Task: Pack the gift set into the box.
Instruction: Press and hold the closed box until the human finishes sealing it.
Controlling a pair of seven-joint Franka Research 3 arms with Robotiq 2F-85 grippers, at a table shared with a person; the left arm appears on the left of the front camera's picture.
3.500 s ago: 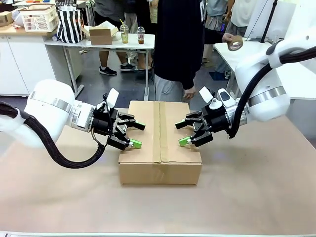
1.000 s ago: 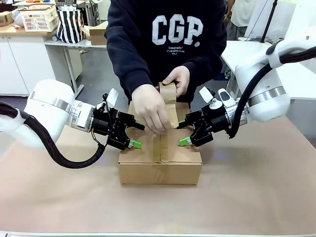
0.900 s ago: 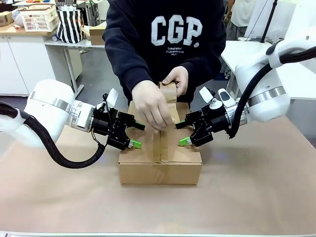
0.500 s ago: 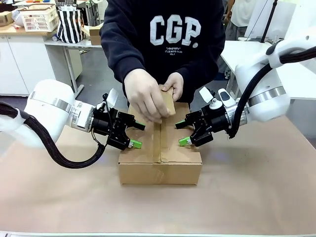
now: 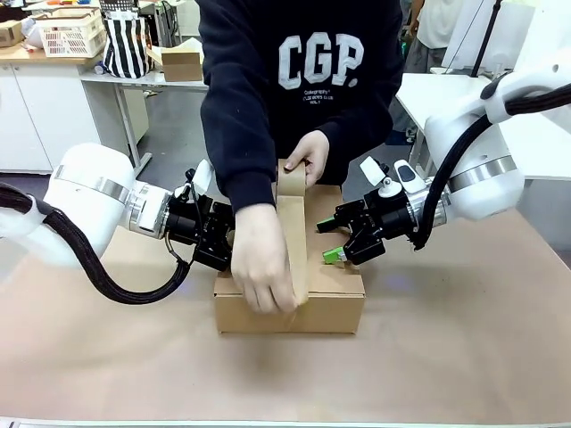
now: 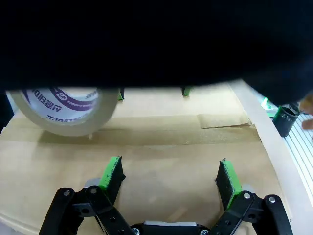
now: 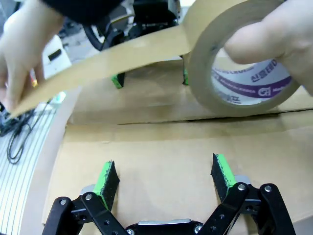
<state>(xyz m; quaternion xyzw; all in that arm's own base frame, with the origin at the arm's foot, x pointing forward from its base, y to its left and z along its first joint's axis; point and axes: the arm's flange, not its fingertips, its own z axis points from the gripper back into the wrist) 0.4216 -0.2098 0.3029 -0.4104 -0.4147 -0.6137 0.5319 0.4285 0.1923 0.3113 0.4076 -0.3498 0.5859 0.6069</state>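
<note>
1. The box (image 5: 326, 299) sits shut in the middle of the surface (image 5: 464, 357), its top flaps folded flat, right between the two arms.
2. The person in the dark sweatshirt (image 5: 303, 80) leans over it from the far side, holding a roll of brown tape (image 7: 242, 73) up near the box's far edge with one hand (image 5: 308, 156).
3. The other hand (image 5: 260, 267) is down at the box's near edge, and a strip of tape (image 5: 293, 227) runs taut between roll and hand, along the centre seam.
4. Left end effector (image 6: 168, 178): green pads spread wide apart, nothing between them, resting on or just over the box top on its own side. The front view hides only part of it, the fingertips, behind the person's forearm.
5. Right end effector (image 5: 332, 241): fingers spread as well, gripping nothing, low over the right-hand flap.
6. In the right wrist view the seam between the flaps shows as a dark line beyond the open pads (image 7: 222, 171).
7. The gift set cannot be seen; the box is closed.
</note>
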